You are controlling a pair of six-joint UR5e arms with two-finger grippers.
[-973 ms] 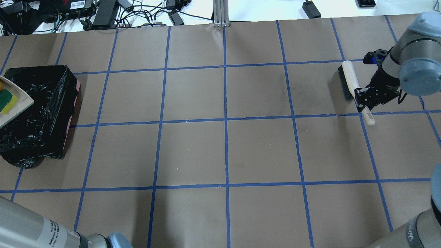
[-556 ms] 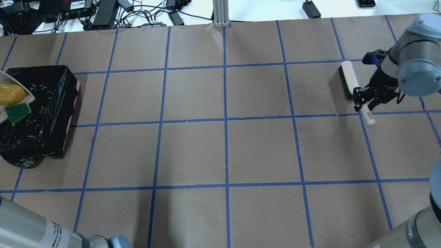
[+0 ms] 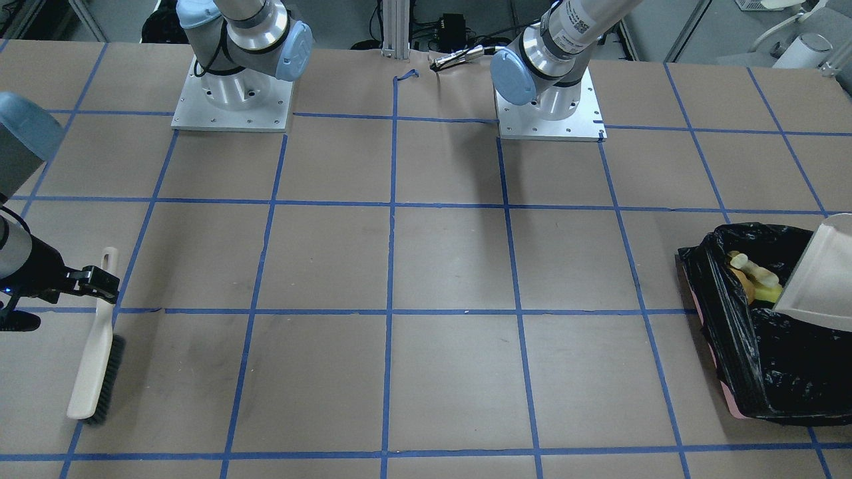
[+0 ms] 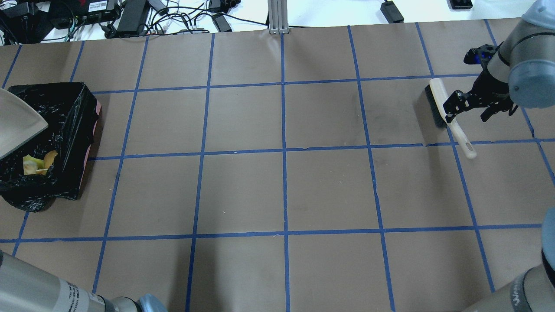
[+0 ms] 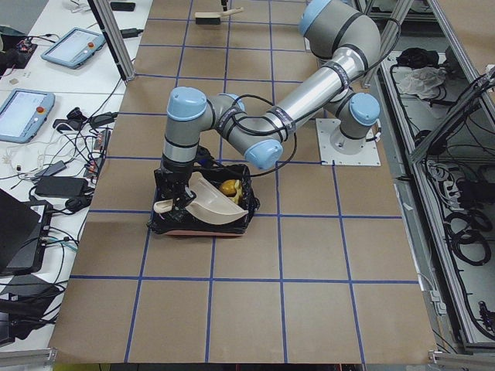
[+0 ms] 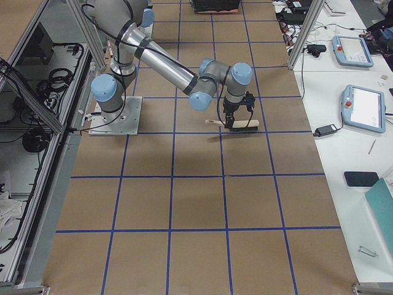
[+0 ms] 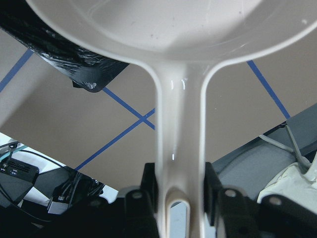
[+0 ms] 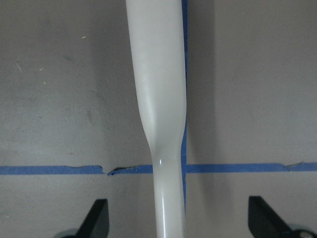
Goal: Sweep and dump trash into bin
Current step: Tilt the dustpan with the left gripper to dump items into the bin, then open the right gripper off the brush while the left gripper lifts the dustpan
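The bin [image 4: 65, 130], lined with a black bag, stands at the table's left end. The trash [image 4: 37, 164] lies inside it, also seen as pale yellow and amber pieces [image 3: 749, 276] in the front-facing view. My left gripper [image 7: 179, 198] is shut on the handle of the cream dustpan [image 4: 17, 121], which is tipped steeply over the bin [image 5: 201, 226]. My right gripper [image 8: 178, 218] is open, its fingers wide on either side of the cream brush handle [image 8: 158, 99] without touching it. The brush [image 4: 440, 102] lies on the table at the far right.
Brown paper with blue tape lines covers the table [image 4: 282, 190]. Cables and power bricks [image 4: 130, 17] lie beyond its far edge. The two arm bases [image 3: 229, 100] stand on the robot's side.
The dustpan tipped further over the bin, and the sponge and amber lump slid off it into the bag. The right gripper moved up and away from the brush handle.
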